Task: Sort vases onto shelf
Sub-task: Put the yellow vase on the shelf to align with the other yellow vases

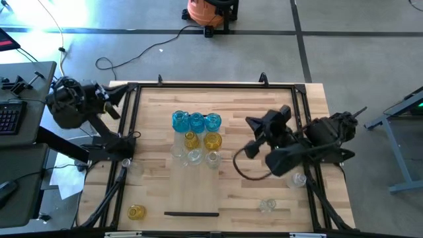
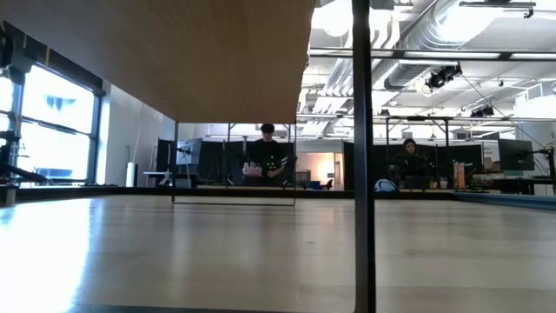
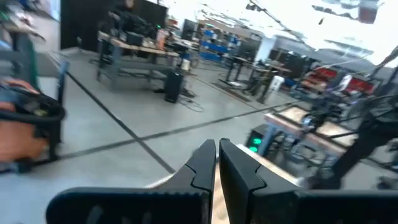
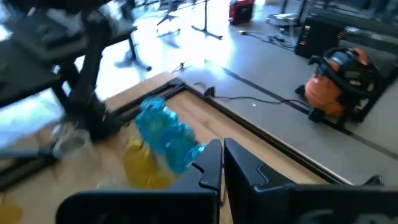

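A cluster of vases stands mid-table: three blue [image 1: 196,121] in the far row, two yellow [image 1: 201,140] in front of them, clear ones [image 1: 194,157] nearest. Single vases stand apart: a yellow one [image 1: 136,211] at the near left, and clear ones [image 1: 267,205] [image 1: 299,178] at the near right. I cannot tell the shelf apart from the plank tabletop. My right gripper [image 1: 250,123] [image 4: 222,144] hovers shut and empty to the right of the cluster, pointing at the blue vases [image 4: 165,134]. My left gripper [image 1: 121,93] [image 3: 217,144] is shut and empty, raised over the table's far left corner.
A black frame [image 1: 198,84] runs around the table. A pale wood panel [image 2: 174,52] and a dark post [image 2: 362,156] stand close in the low view. An orange vacuum [image 1: 208,12] sits on the floor past the far edge. People [image 2: 267,156] sit far behind.
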